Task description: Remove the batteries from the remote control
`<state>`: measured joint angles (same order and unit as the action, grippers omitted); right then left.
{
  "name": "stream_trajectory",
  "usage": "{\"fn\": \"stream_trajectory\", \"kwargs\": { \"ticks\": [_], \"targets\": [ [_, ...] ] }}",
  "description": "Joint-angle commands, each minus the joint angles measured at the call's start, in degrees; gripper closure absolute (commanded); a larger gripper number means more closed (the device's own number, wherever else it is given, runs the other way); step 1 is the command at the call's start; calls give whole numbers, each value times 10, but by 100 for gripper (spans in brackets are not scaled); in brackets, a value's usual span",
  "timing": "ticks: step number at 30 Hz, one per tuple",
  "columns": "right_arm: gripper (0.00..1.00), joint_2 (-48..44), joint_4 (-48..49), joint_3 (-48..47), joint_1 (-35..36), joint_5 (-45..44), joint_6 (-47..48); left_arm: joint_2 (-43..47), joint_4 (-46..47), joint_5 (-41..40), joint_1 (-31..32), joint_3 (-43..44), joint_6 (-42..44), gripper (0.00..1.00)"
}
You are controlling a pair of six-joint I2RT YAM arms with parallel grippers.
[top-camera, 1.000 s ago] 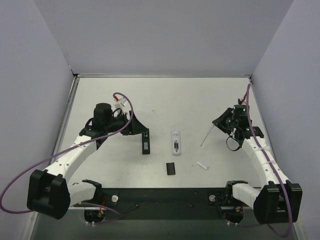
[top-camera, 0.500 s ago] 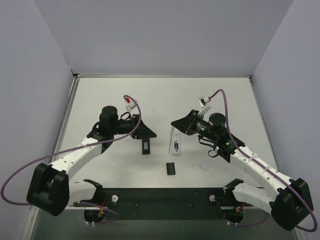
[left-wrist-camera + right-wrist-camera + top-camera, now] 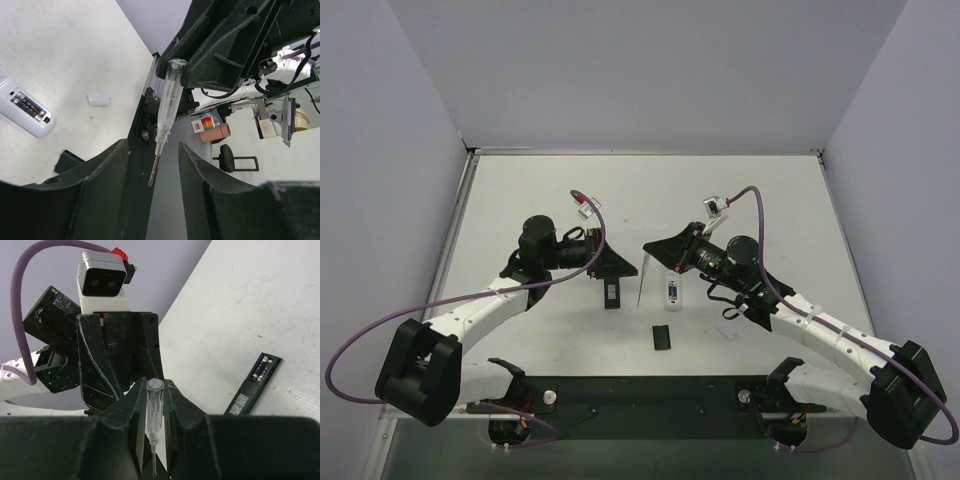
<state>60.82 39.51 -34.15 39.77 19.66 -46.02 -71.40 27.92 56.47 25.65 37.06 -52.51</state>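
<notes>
A black remote [image 3: 611, 293] lies open side up, and two slim dark batteries [image 3: 262, 368] sit in its compartment. To its right lies a white remote [image 3: 672, 290], also open [image 3: 25, 107]. My right gripper [image 3: 655, 254] is shut on a clear-handled screwdriver [image 3: 154, 415], blade pointing down [image 3: 643, 287]. Facing it, my left gripper [image 3: 623, 266] is open. In the left wrist view the screwdriver [image 3: 165, 100] hangs with its tip between my left gripper's [image 3: 153, 145] fingers, touching neither. In the right wrist view, my right gripper [image 3: 155, 385] clamps the handle.
A flat black cover [image 3: 662, 337] lies near the front edge, below the white remote. A small white battery cover rests to its right. Both arms meet over the table's middle, just above the two remotes. Grey walls enclose the table on three sides.
My right arm has swung from the far right to the middle, carrying the screwdriver. My left gripper has shifted right toward it and its jaws have narrowed.
</notes>
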Motion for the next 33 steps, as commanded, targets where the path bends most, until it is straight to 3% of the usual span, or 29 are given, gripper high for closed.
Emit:
{"fn": "stream_trajectory", "kwargs": {
  "ticks": [1, 22, 24, 26, 27, 28, 30, 31, 33],
  "targets": [
    [100, 10, 60, -16, 12, -25, 27, -6, 56, 20, 6, 0, -15, 46],
    [100, 26, 154, -2, 15, -48, -4, -7, 59, 15, 20, -3, -15, 57],
    [100, 30, 158, -2, 15, -47, -8, -8, 71, 18, 20, -4, -17, 66],
    [96, 33, 159, -2, 15, -49, -14, -8, 77, 22, 21, -5, -18, 78],
    [95, 33, 158, -3, 15, -49, -17, -8, 78, 22, 20, -5, -17, 94],
    [90, 33, 146, -6, 15, -49, -18, -9, 79, 21, 21, -4, -11, 100],
    [82, 30, 113, -14, 15, -59, -20, -5, 73, 17, 20, -3, 0, 100],
    [72, 25, 60, -28, 15, -66, -20, 4, 71, 15, 20, -6, 16, 100],
    [61, 18, -18, -52, 15, -88, -21, 19, 33, -10, 20, -3, 44, 100]
  ]
}}
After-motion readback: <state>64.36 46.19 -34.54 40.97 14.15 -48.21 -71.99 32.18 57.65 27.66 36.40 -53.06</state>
